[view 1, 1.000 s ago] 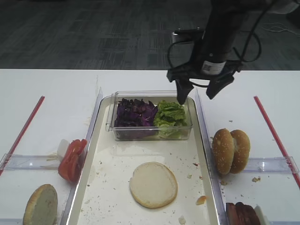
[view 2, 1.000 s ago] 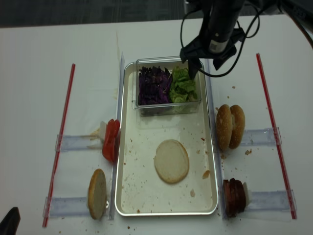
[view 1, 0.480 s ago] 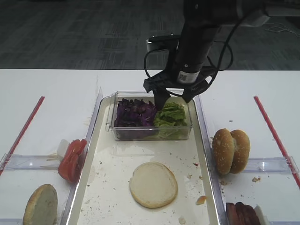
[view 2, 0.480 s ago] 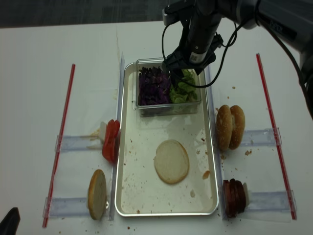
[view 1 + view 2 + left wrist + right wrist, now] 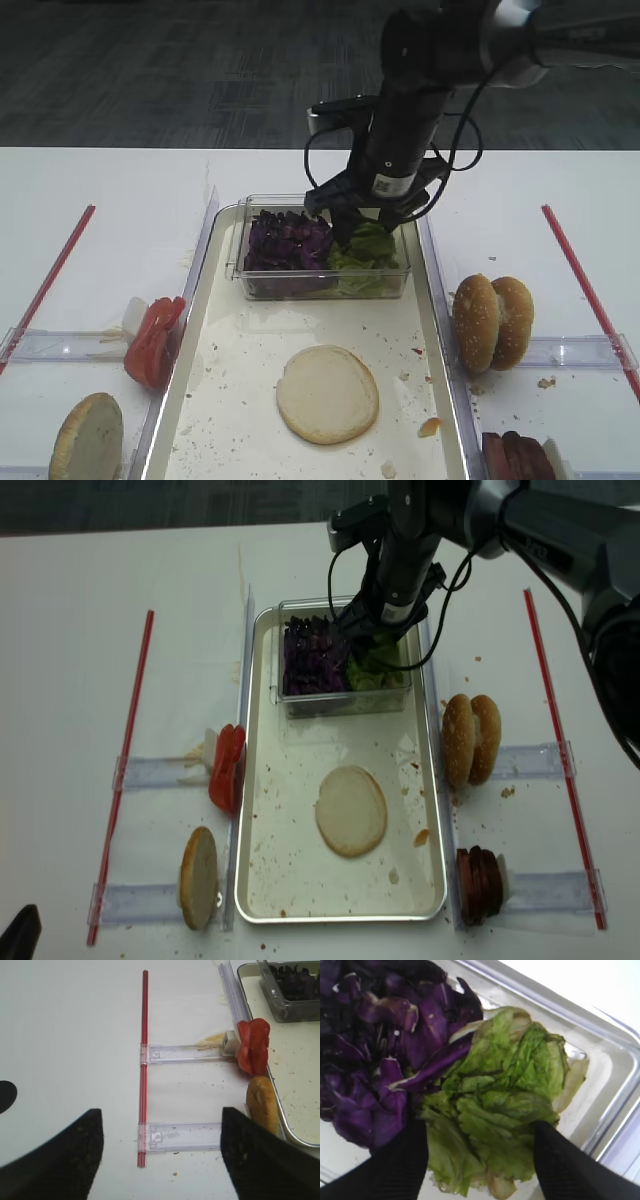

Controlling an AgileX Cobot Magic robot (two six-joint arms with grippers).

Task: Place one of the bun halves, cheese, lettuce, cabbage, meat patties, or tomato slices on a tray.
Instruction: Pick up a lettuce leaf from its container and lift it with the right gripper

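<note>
Right claw (image 5: 479, 1160) down in the clear box (image 5: 250, 275), fingers spread either side of the lettuce (image 5: 505, 1095), not clenched on it; cabbage (image 5: 380, 1055) just beside; one bun half (image 5: 327, 393) lies on the tray (image 5: 205, 330); left claw (image 5: 160, 1155) released over the surface (image 5: 75, 1035).

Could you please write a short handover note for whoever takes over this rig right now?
Right gripper: down in the clear plastic box, jaws apart astride the lettuce, nothing lifted yet.
Left gripper: open, empty, above the table's left side.
Tray: holds the box with purple cabbage and lettuce, plus one bun half lying cut face up.
Off the tray: tomato slices and another bun half to its left; sesame bun halves and meat patties to its right.
Done: one bun half placed.
Left: close on the lettuce, lift it, set it on the tray.
</note>
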